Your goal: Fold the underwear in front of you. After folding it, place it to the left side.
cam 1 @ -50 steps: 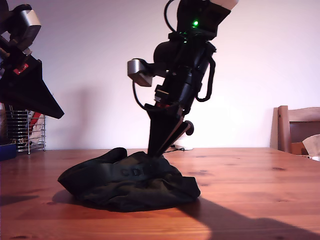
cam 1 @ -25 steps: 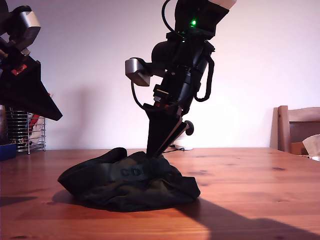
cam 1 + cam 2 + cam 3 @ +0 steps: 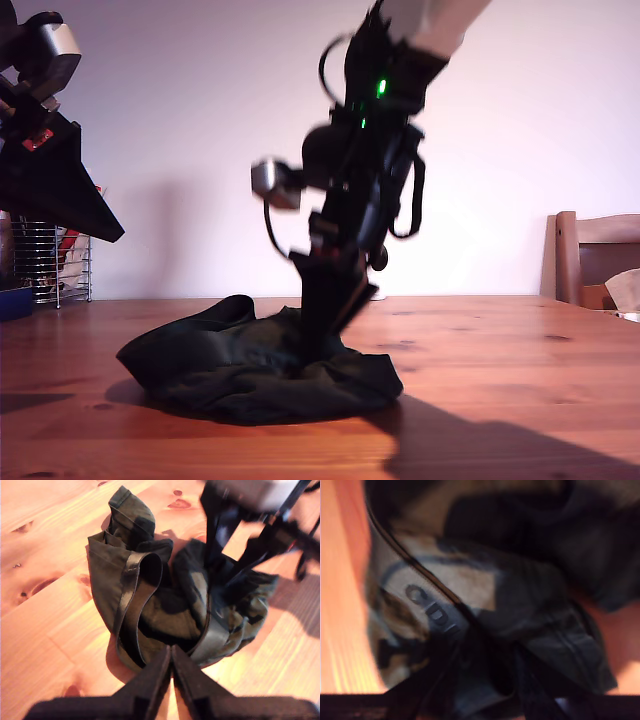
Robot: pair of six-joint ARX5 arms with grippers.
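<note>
The underwear [image 3: 258,368] is lying as a crumpled heap on the desk [image 3: 520,380], its waistband [image 3: 137,587] looping across the top of the pile.

My second hand [image 3: 318,345] is sitting directly on the heap, tips buried in the cloth toward the end of the pile nearer the chair [image 3: 595,260]. The second wrist view is too blurred to show its jaws: I cannot tell whether they are spread or pinching fabric.

My first hand [image 3: 171,657] is hanging clear above the heap with jaws pressed together, holding nothing, looking down on the waistband loop.

Judgement: the second hand is by far the nearer. The heap's long axis is running across the exterior view, so the spreading pull would go along that line.
</note>
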